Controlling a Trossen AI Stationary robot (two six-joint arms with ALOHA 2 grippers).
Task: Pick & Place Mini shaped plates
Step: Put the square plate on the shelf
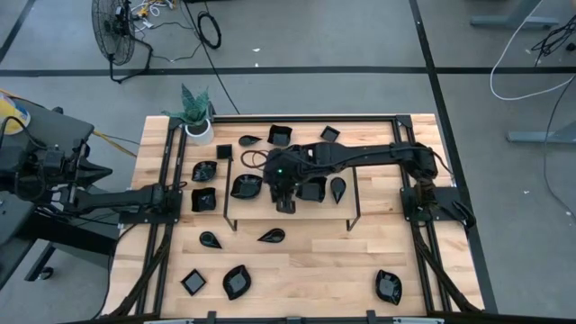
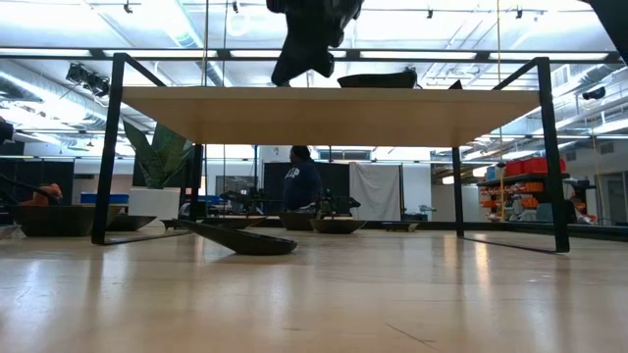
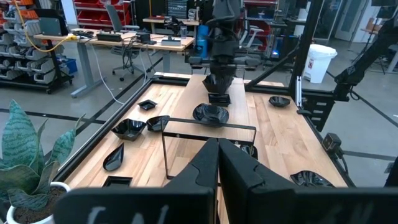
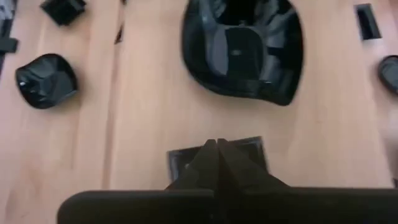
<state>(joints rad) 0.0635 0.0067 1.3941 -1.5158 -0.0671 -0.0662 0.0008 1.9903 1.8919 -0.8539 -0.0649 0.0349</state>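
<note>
Several glossy black mini shaped plates lie scattered on the wooden table (image 1: 306, 270), for instance a teardrop (image 1: 271, 236) and a square (image 1: 193, 282). A raised wooden shelf (image 2: 334, 103) on a black wire frame carries a wavy leaf plate (image 1: 245, 186), a square one (image 1: 312, 189) and a teardrop (image 1: 337, 189). My right gripper (image 4: 216, 146) is shut and slants down over the shelf, its tips over a small square plate (image 4: 252, 152) that the fingers partly hide. My left gripper (image 3: 219, 155) is shut and waits level at the table's left edge. My right gripper's shut fingertips (image 4: 208, 155) stand in front of the far rim of the small square plate (image 4: 180, 158), which lies flat on the shelf. The fingers hide the meeting place, so I cannot tell whether they touch it.
A white pot with a green plant (image 1: 196, 112) stands at the far left corner. The black frame's legs (image 2: 110, 147) and rails (image 3: 208, 124) rise around the shelf. More plates sit near the front edge (image 1: 389, 286). A person (image 2: 299, 181) stands in the room behind.
</note>
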